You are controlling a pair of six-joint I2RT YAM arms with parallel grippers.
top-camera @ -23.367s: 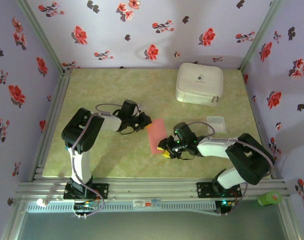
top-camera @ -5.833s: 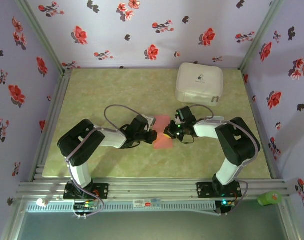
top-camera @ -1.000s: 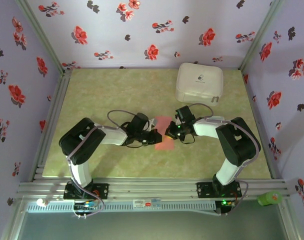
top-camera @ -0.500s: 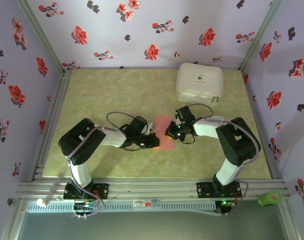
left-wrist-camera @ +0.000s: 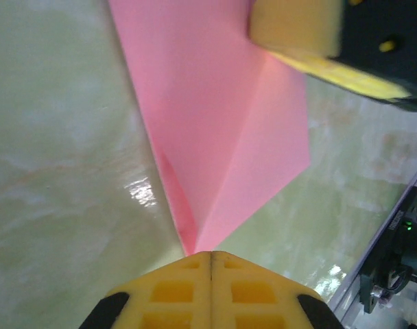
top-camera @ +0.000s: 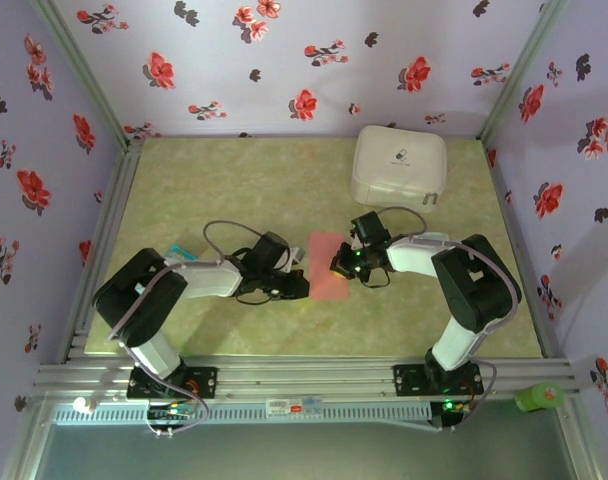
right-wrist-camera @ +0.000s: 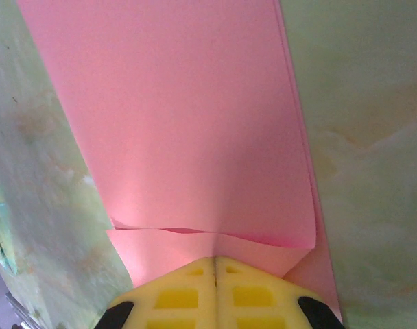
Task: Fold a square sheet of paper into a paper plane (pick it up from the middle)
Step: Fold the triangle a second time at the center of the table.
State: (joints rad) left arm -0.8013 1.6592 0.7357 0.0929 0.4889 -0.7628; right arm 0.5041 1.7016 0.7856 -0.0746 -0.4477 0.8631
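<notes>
Left gripper (top-camera: 302, 287) clenched, tip touching folded paper's (top-camera: 327, 272) near corner; its elbow is farther left than 1 s ago. Right gripper (top-camera: 336, 267) clenched, resting on paper's right edge, unmoved.

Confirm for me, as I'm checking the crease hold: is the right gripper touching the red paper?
Touching. In the right wrist view the right gripper has its shut yellow tips pressed on the near edge of the folded red paper, with no gap showing.

Left arm (top-camera: 204, 278) and right arm (top-camera: 416, 256), black joint housings, white link shells, thin grey cables looping near the wrists, left gripper (left-wrist-camera: 210, 255) and right gripper (right-wrist-camera: 214, 260) with yellow pads (left-wrist-camera: 173, 296), square recesses, green light on right wrist
</notes>
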